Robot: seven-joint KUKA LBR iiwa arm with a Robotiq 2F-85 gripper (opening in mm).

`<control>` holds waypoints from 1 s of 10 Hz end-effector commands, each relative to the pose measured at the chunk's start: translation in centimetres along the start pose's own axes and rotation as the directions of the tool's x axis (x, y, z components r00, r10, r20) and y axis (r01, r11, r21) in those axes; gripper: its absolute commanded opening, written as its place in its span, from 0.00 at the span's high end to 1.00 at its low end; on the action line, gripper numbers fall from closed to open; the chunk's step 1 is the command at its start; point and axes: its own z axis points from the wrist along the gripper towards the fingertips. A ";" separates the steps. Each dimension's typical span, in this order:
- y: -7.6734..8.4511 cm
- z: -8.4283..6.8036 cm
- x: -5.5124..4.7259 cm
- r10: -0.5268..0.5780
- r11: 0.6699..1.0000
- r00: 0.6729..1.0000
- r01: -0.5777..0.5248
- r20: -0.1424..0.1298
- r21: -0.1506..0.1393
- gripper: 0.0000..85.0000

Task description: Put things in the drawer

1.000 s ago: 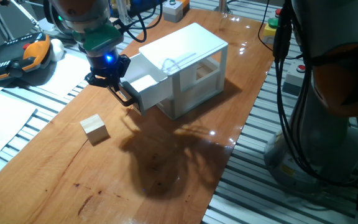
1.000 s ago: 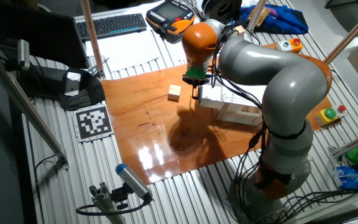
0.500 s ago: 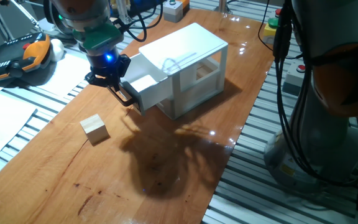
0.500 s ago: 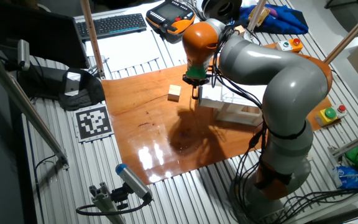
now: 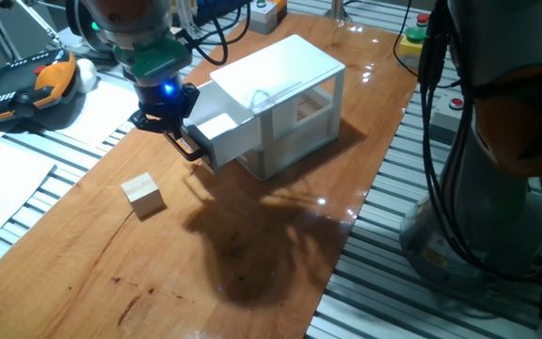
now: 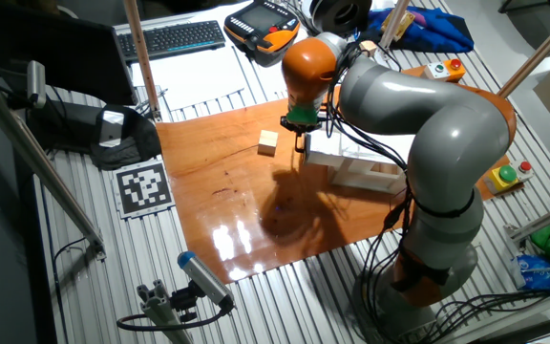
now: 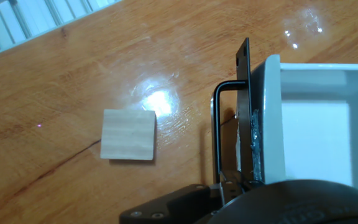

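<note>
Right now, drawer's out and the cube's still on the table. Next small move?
Probably let go of the black handle and back off: the upper drawer already stands open, and the cube lies apart on the table, ungrasped. Whether the jaws clamp the handle is unclear.

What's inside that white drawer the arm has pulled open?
In the hand view the open drawer shows only a bare white floor. Its lower part is covered by the gripper body. The wooden cube lies outside on the table.

You could read no words or numbers anywhere; only a black-and-white coded marker [image 6: 144,187] lay beside the table [image 6: 246,229].
</note>
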 end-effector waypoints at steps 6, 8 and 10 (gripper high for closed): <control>-0.1 -0.1 -0.1 -0.015 1.000 1.000 0.015 -0.003 0.015 1.00; -0.1 -0.1 -0.1 0.034 0.999 0.998 -0.035 -0.054 -0.012 1.00; -0.1 -0.1 -0.1 0.052 0.998 0.995 -0.056 -0.086 -0.041 1.00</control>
